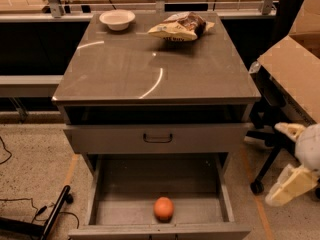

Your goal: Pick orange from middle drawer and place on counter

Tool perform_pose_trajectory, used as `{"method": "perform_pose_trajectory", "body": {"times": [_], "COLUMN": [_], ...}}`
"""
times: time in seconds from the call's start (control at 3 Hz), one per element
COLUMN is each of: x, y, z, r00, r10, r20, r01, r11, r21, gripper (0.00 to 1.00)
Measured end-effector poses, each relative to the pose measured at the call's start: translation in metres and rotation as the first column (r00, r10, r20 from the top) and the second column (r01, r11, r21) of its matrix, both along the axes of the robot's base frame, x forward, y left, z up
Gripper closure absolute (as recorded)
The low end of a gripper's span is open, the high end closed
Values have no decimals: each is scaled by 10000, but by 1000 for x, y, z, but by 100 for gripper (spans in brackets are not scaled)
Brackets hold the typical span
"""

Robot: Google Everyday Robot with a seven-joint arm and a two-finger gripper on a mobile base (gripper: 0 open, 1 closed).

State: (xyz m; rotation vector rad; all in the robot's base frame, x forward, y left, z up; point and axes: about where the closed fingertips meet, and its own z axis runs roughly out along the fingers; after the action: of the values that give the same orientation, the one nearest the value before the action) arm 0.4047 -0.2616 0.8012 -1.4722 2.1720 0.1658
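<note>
The orange [163,208] lies on the bare floor of the pulled-out middle drawer [105,204], near its front edge and slightly right of centre. Above it, the glossy grey-brown counter [150,64] tops the cabinet. My gripper [289,160] hangs at the far right of the camera view, to the right of the cabinet at about drawer height and well apart from the orange. Its two cream fingers [292,185] are spread, so it is open with nothing between them.
A white bowl [117,19] and a tan snack bag [180,27] rest at the back of the counter. A closed drawer front with a dark handle [157,138] sits above the open drawer. A cardboard box [295,69] and a wheeled chair base [262,176] stand on the right.
</note>
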Motion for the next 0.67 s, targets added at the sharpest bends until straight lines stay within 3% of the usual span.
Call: {"method": "perform_pose_trajectory", "body": {"times": [0.67], "x": [-3], "y": [28], "z": [-81], "r00": [9992], "r10": [-80], "r20": [387], "r01": [34], "r11": [9931], "r21": [1169], "gripper": [0]}}
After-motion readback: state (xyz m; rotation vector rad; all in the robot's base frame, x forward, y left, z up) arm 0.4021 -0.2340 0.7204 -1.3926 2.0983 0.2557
